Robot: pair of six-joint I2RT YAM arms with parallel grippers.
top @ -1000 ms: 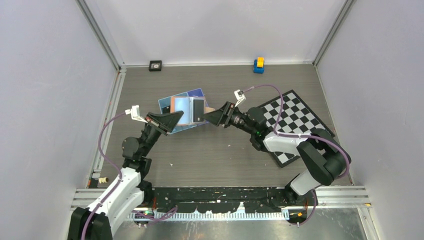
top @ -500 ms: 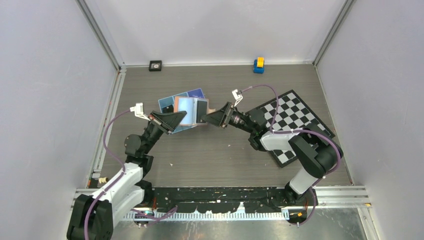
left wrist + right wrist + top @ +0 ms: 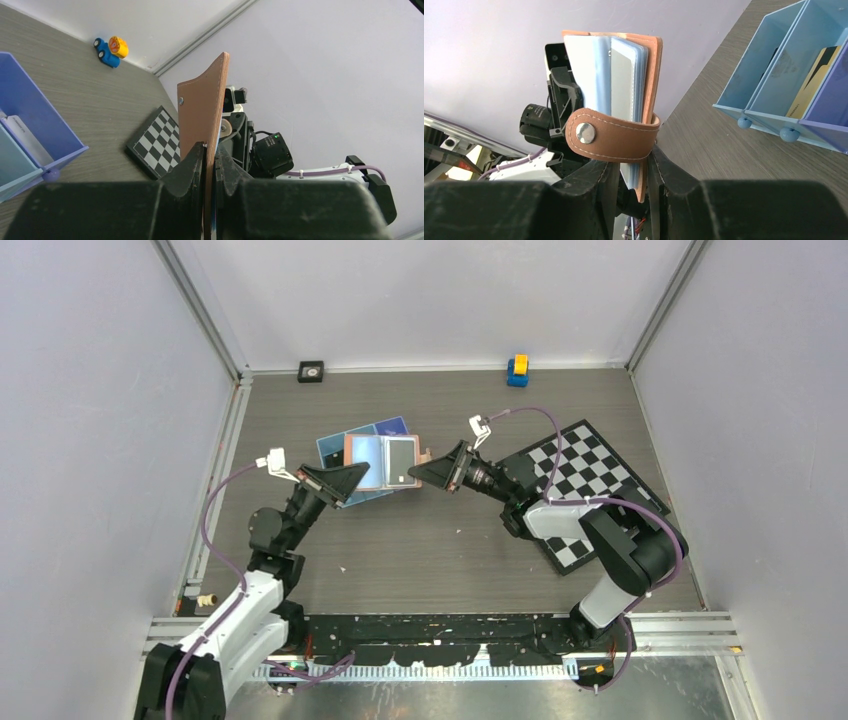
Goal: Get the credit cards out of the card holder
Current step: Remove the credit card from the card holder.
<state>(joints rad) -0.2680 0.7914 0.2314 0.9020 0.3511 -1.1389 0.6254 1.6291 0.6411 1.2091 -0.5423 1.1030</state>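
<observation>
The tan card holder (image 3: 381, 462) hangs spread open above the blue tray (image 3: 333, 446), held between both grippers. My left gripper (image 3: 349, 478) is shut on its left cover (image 3: 202, 107), the brown flap standing up between the fingers. My right gripper (image 3: 419, 472) has its jaws closed in on the other edge, with the cover and clear sleeves (image 3: 634, 75) between the fingers (image 3: 605, 172). The snap strap (image 3: 611, 140) lies across them. A dark grey credit card (image 3: 400, 460) shows in the right page and a pale one (image 3: 623, 80) in a sleeve.
The blue tray (image 3: 764, 65) holds an orange card (image 3: 810, 85) and a pale card (image 3: 24, 136) in its compartments. A checkered board (image 3: 590, 475) lies under the right arm. At the back wall sit a blue and yellow toy (image 3: 517, 370) and a small black block (image 3: 311, 371).
My right gripper's jaws have closed from wide open onto the holder's right edge. The holder shifted slightly and lies flatter. My left gripper kept its grip.
</observation>
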